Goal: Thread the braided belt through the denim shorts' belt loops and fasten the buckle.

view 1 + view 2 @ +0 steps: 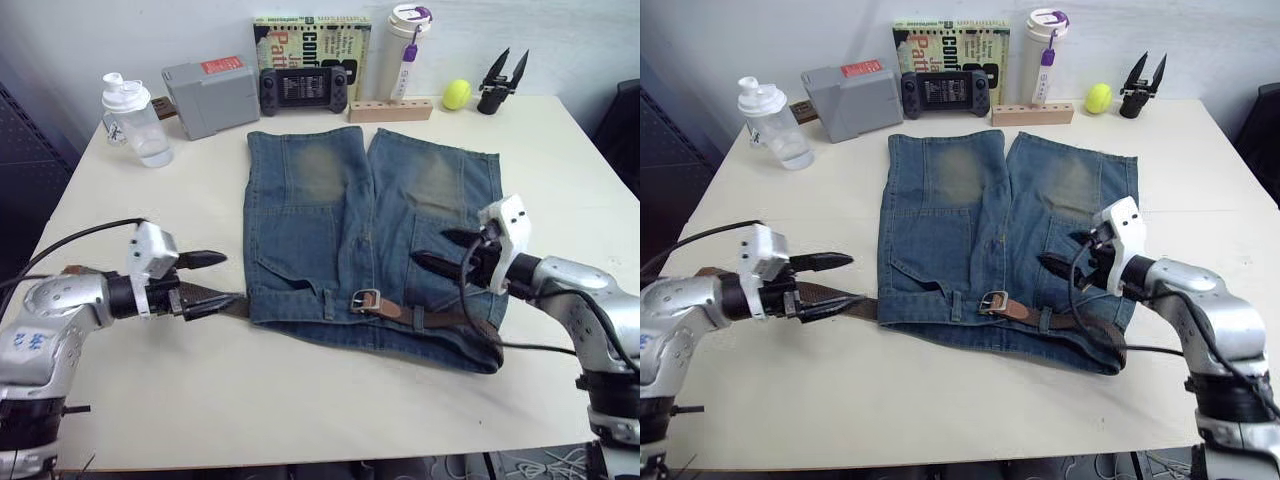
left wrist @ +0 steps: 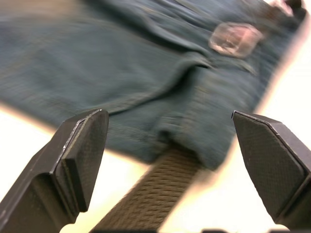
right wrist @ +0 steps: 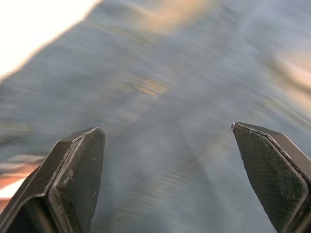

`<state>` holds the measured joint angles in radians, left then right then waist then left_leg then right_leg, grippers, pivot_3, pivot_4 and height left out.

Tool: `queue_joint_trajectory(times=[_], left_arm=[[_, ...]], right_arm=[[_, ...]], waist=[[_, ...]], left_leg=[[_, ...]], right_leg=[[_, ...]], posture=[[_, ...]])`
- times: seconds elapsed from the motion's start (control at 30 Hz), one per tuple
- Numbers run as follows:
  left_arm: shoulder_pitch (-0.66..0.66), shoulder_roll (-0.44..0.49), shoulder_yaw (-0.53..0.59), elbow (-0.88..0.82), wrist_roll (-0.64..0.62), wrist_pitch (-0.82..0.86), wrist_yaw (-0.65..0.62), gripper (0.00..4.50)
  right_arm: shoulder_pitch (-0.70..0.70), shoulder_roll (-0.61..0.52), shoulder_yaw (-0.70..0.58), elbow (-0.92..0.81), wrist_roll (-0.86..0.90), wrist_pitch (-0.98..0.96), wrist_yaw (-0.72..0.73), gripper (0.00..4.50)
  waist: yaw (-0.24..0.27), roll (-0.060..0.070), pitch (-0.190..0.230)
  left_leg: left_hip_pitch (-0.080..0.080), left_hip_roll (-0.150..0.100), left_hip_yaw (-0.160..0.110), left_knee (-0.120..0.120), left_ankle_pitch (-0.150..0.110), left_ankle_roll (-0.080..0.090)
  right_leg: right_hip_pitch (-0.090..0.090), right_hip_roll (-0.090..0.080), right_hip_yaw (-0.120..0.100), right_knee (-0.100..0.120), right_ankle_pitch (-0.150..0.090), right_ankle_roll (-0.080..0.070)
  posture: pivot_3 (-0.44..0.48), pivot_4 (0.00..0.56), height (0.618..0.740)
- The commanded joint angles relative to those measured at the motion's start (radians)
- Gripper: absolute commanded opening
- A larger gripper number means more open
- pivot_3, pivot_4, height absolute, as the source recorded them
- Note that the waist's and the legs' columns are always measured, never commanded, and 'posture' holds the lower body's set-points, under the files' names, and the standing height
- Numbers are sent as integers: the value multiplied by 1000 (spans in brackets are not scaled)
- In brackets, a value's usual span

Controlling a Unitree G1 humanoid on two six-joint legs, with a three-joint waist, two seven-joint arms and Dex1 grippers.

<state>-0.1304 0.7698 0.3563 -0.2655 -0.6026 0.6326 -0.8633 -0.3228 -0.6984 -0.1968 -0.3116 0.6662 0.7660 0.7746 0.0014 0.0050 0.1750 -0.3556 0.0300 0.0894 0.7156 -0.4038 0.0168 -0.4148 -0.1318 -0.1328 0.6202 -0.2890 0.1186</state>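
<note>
Both claws (left (image 1: pixel 215 280), right (image 1: pixel 440 250)) gaping; braided belt (image 1: pixel 440 320) in denim shorts (image 1: pixel 330 230)

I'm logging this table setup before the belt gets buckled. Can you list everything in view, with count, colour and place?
denim shorts: 1, faded blue, table centre
braided belt: 1, dark brown, along waistband, tail out the robot's left side
buckle: 1, silver, mid-waistband
shaker bottle: 1, clear, far left
box: 1, grey, back
game console: 1, black, back
book: 1, green-yellow, back
tumbler: 1, white, back
wooden block: 1, tan, back
ball: 1, yellow, back
spare pincer: 1, black, back right
left pincer: open, over belt tail
right pincer: open, over shorts
</note>
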Motion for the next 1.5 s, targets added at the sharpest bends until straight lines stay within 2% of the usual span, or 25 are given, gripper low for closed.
queue_joint_trajectory(times=[0.03,0.13,0.27,0.37,0.6,0.8,1.0,1.2,1.3,1.33,1.37,1.4,1.43,1.5], left_arm=[[87,-95,213,-96,-137,166,225,4434],[198,-236,372,-169,-348,304,418,4434],[275,-351,455,-190,-594,379,614,4434],[295,-418,422,-177,-783,391,804,4434],[273,-479,275,-98,-1054,308,1179,4434],[164,-463,280,36,-1129,158,1321,4434],[68,-431,315,221,-1079,64,1396,4434],[48,-447,303,269,-1047,27,1464,4434],[18,-444,301,301,-1012,-6,1465,3953],[4,-442,296,308,-1005,-13,1461,3008],[-15,-438,287,309,-989,-20,1459,2735],[-29,-435,277,306,-976,-23,1457,2622],[-38,-435,270,301,-970,-25,1462,2150],[-47,-433,259,294,-955,-23,1467,1638]], right_arm=[[56,-26,-49,-135,109,-23,109,4462],[88,-41,-24,-182,144,-33,179,4462],[86,-45,16,-189,131,-40,194,4462],[72,-39,51,-173,107,-56,191,4462],[67,-49,96,-171,72,-91,210,4462],[87,-47,98,-184,56,-116,203,4462],[109,-43,97,-196,34,-131,178,4462],[113,-41,90,-203,25,-134,157,4462],[112,-37,86,-204,25,-130,142,4500],[111,-36,83,-205,29,-127,137,4500],[111,-39,78,-206,30,-124,131,4500],[113,-41,72,-209,33,-121,127,4500],[115,-42,66,-213,36,-118,124,4500],[118,-45,57,-220,46,-111,115,4500]], waist=[[-1,0,0],[-1,0,0],[4,-2,0],[22,-2,0],[23,-3,0],[25,-1,-1],[24,-1,-1],[23,0,-2],[20,7,-6],[20,9,-8],[20,10,-8],[19,10,-8],[18,12,-11],[18,14,-12]], left_leg=[[1,1,-3,-1,0,0],[2,1,-7,0,0,0],[3,0,-9,0,-1,1],[2,0,-14,3,0,1],[2,-3,-17,3,0,1],[3,-4,-17,4,0,0],[3,-8,-18,4,0,0],[4,-8,-17,3,0,0],[5,-8,-16,2,0,0],[7,-8,-15,1,1,-1],[16,-8,-14,-3,1,-1],[17,-8,-13,-3,0,-1],[20,-8,-13,-5,0,-1],[23,-7,-12,-9,1,-2]], right_leg=[[1,0,0,0,0,0],[2,-1,0,0,0,0],[4,-3,1,0,0,0],[7,-3,1,0,0,0],[7,-1,8,0,0,0],[8,0,7,0,0,0],[9,0,7,0,0,0],[9,1,6,0,0,0],[9,1,7,0,0,0],[10,1,7,0,0,0],[18,1,8,-3,0,0],[19,1,8,-3,-1,0],[22,1,8,-4,-1,-1],[23,3,9,-8,-1,-1]], posture=[[0,150,731],[0,150,731],[0,150,731],[0,150,731],[0,150,731],[0,150,731],[0,150,731],[0,150,731],[0,150,731],[0,150,731],[0,150,731],[0,150,731],[0,150,731],[0,150,731]])
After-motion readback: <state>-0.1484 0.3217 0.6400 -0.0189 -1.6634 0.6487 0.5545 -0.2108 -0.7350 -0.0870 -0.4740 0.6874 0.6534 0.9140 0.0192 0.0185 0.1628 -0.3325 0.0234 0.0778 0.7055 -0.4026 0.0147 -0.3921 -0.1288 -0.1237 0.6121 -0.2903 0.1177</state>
